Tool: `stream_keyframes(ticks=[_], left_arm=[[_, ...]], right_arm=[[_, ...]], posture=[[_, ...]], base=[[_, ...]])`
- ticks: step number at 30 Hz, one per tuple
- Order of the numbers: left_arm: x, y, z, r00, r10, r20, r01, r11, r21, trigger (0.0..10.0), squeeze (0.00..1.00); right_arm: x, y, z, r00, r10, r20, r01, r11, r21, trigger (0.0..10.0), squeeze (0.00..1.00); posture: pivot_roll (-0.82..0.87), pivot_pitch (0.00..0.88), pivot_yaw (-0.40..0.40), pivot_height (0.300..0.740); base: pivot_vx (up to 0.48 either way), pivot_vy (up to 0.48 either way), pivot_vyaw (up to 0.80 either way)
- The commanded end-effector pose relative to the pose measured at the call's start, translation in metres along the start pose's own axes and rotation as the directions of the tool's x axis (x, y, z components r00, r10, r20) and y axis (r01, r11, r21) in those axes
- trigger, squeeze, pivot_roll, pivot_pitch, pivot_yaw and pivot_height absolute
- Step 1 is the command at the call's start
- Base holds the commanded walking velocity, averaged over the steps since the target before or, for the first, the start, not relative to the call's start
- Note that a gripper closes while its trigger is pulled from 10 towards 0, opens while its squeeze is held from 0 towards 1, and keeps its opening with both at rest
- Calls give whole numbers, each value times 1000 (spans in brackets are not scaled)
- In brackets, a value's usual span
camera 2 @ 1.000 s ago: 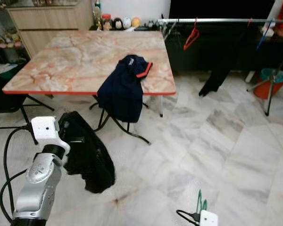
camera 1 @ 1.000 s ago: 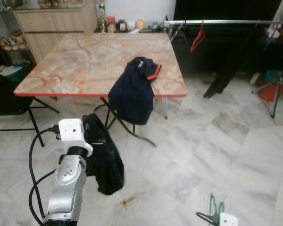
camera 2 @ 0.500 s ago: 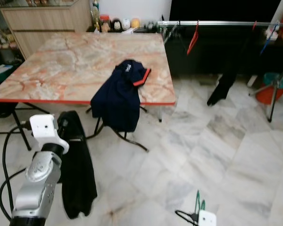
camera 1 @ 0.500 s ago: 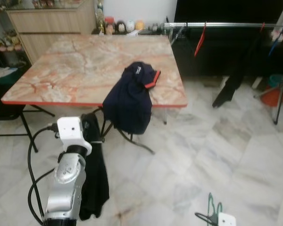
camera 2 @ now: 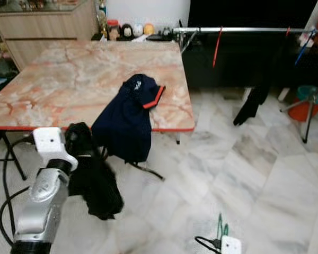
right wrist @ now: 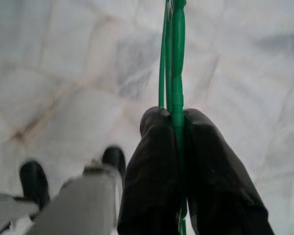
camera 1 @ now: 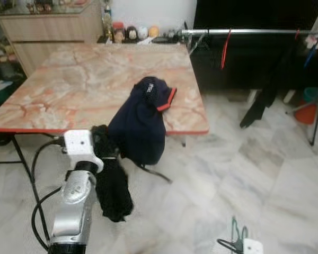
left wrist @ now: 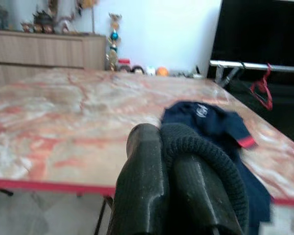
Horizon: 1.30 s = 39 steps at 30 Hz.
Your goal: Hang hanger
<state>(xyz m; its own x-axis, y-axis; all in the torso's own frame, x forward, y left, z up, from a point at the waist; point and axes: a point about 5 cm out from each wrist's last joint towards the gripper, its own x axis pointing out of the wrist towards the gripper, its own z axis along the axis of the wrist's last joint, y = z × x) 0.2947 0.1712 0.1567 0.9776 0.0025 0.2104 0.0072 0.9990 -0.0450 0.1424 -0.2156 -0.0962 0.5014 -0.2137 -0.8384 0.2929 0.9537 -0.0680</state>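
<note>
Green thin plastic hanger [right wrist: 175, 58] sits pinched between the right gripper's [right wrist: 179, 147] closed black fingers [right wrist: 154, 166], low above the marble floor [camera 2: 244, 159]. Left gripper [left wrist: 169, 161] clamps a black garment [camera 1: 112, 182] beside the marble-patterned surface [camera 1: 85, 79].

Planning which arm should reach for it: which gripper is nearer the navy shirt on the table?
Left. The left gripper, shut on a black garment, is just beside the navy shirt; the right gripper, holding the green hanger, hangs low, far away.

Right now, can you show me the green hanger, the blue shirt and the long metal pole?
green hanger [right wrist: 176, 54], right wrist view, its thin stem.
blue shirt [camera 1: 140, 124], left eye view, its body.
metal pole [camera 1: 265, 32], left eye view, mid-bar.
</note>
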Motion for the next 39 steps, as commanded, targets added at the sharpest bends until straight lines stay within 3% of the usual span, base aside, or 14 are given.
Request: stream_keyframes(ticks=[1,8,12,17,19,24,29,32,39], left_arm=[[4,5,12,999,5,48,-5,1000,17,10000,0],[21,0,21,996,-43,77,39,998,52,10000,0],[55,-9,58,978,-92,186,76,993,92,10000,0],[80,-15,93,954,-136,269,102,985,136,10000,0],[99,-17,122,929,-160,332,111,980,163,10000,0],[123,-18,156,906,-189,379,113,970,213,10000,0],[141,-22,186,893,-212,398,108,957,268,10000,0],[144,-26,194,885,-225,407,110,951,288,10000,0],[147,-28,195,882,-236,408,117,948,296,10000,0]], right_arm=[[0,11,1,1000,26,1,-26,1000,10,10000,0],[0,12,2,999,33,0,-33,999,4,10000,0],[1,12,3,999,34,0,-34,999,2,10000,0],[1,13,4,999,36,1,-36,999,2,10000,0],[1,13,5,999,37,3,-37,999,2,10000,0],[1,14,6,999,39,4,-39,999,0,10000,0],[1,15,7,999,37,7,-37,999,5,10000,0],[1,14,7,999,35,7,-35,999,8,10000,0],[1,15,7,999,36,6,-37,999,4,10000,0]], posture=[[152,0,-39,740],[158,0,-44,740],[164,0,-54,740],[162,0,-52,740],[163,0,-51,740],[169,0,-54,740],[159,0,-44,740],[160,0,-45,740],[160,0,-42,740]], base=[[319,0,0],[329,0,0],[351,0,0],[349,0,0],[351,0,0],[360,0,0],[364,0,0],[363,0,0],[364,0,0]])
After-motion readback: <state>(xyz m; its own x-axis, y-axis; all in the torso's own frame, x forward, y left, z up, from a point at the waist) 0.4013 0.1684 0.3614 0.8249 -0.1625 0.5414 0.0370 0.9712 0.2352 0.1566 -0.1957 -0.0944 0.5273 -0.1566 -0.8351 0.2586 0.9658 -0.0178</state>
